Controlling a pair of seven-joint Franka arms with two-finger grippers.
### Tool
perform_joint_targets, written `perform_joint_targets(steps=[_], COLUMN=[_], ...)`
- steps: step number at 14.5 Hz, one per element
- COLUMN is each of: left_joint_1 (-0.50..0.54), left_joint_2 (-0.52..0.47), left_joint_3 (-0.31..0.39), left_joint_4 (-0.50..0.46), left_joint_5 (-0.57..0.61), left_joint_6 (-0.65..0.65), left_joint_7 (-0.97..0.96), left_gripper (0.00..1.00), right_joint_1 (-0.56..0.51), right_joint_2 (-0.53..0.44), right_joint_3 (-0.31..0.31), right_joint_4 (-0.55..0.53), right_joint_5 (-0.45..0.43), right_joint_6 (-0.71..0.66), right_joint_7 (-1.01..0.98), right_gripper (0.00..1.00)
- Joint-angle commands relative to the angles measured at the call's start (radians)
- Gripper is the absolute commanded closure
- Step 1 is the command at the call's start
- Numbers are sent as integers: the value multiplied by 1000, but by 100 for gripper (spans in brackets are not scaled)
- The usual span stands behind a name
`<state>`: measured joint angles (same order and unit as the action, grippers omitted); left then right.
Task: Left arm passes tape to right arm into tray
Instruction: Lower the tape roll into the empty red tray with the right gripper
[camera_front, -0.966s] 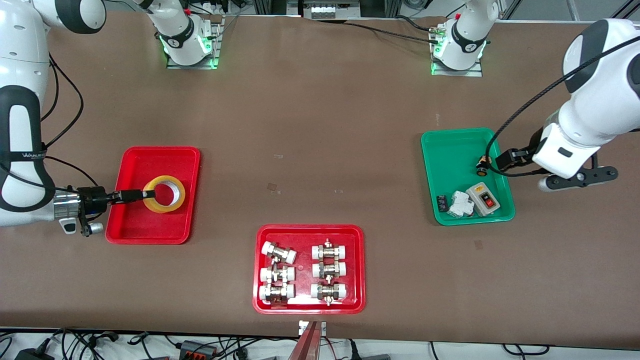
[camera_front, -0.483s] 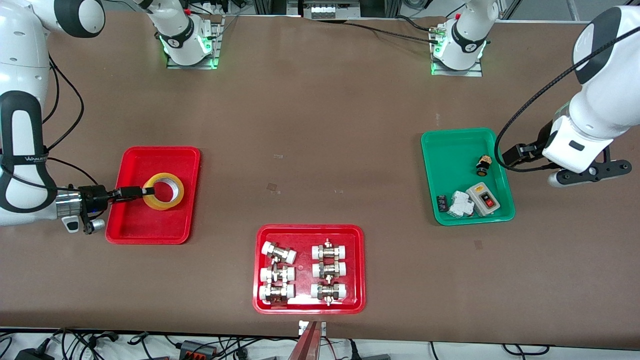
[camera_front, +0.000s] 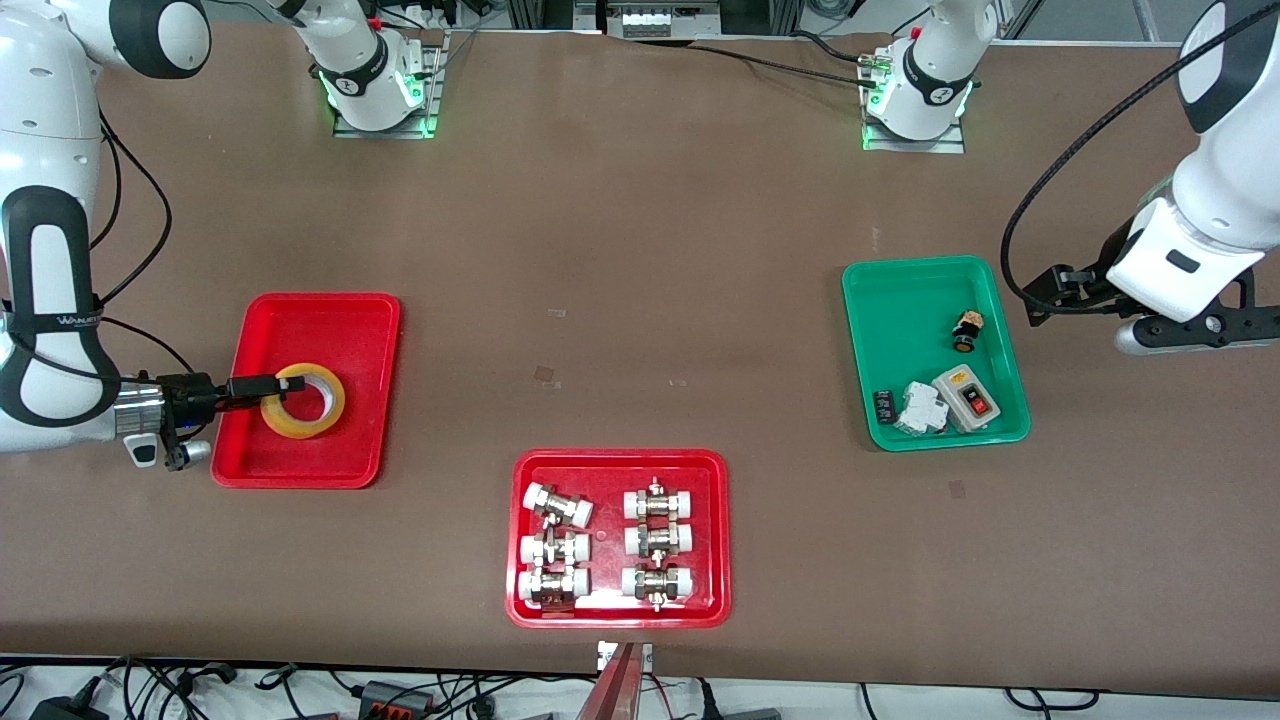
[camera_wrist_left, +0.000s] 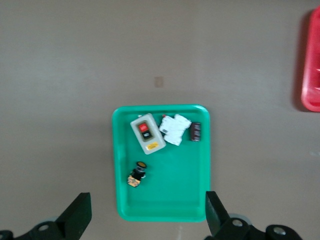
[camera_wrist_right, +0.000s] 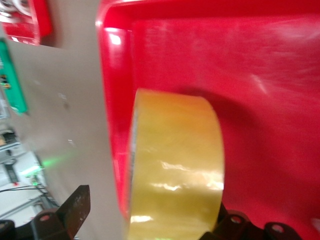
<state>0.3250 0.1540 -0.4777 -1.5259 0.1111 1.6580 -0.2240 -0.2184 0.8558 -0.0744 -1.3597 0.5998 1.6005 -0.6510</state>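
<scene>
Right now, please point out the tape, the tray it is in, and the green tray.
tape (camera_front: 270, 421): front view, on the yellow ring's rim.
red tray (camera_front: 330, 330): front view, on its bare floor.
green tray (camera_front: 905, 320): front view, on its bare floor.

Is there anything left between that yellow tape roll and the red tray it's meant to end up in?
Nothing visible. The tape already lies in the red tray, with the right gripper at its rim, one finger on either side.
</scene>
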Motion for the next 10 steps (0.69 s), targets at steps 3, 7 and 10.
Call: perform_joint_targets(steps=[3,7,10], left_joint_1=[-262,-268,-259], left_joint_2=[-23,-115,-208], left_joint_3=[316,321,321], left_joint_4=[10,-121,-267], left_joint_5=[-88,-88,-90], left_joint_6=[-59,-52,75], left_joint_7=[57,49,48], left_gripper=[0,0,0], right_joint_1=[11,53,112], right_joint_2=[-4,-12,-41], right_joint_3=[18,18,16], right_joint_4=[-9,-9,-10], right_joint_5=[-43,-142,-270], right_joint_6=[30,96,142], right_joint_7=[-30,-47,-45], right_gripper=[0,0,0])
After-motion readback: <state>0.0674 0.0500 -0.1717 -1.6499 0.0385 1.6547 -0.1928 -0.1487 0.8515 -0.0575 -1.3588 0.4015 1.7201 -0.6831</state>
